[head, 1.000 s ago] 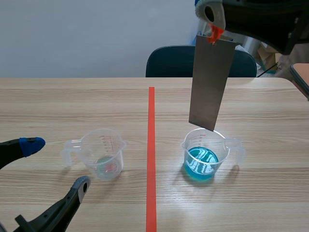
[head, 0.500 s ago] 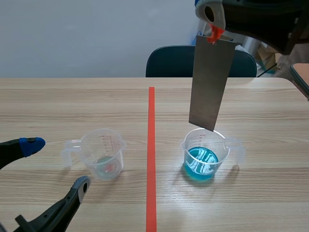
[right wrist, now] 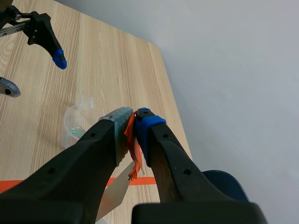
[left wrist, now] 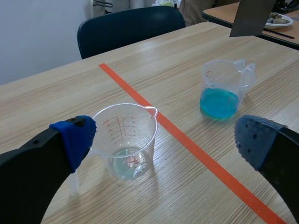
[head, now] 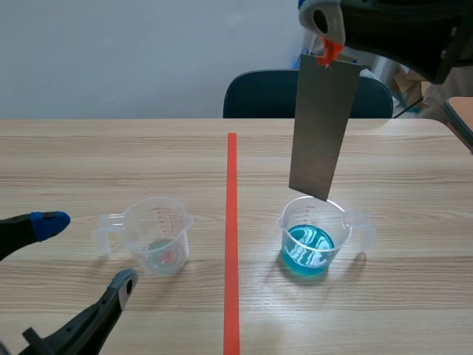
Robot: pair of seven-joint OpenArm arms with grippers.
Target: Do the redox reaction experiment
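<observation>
lower left of frame: the left gripper (head: 87, 251) stood wide open, holding nothing, near the almost empty clear cup (head: 159, 240). right of the orange tape line (head: 231, 244), the metal strip (head: 323, 126) hung tilted, its lower corner over the rim of the cup of blue liquid (head: 314, 240). upper right: the right gripper (head: 326, 38) clamped the strip by its orange tab (head: 329, 52). risk judged: a slanted descent could catch the rim and tip the cup, or the tab could slip. a dark chair (head: 270, 92) stood beyond; nothing blocked the drop.

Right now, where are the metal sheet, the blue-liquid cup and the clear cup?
metal sheet (head: 321, 126): scene view, flat face.
blue-liquid cup (head: 310, 242): scene view, front wall.
clear cup (left wrist: 125, 140): left wrist view, front wall.
</observation>
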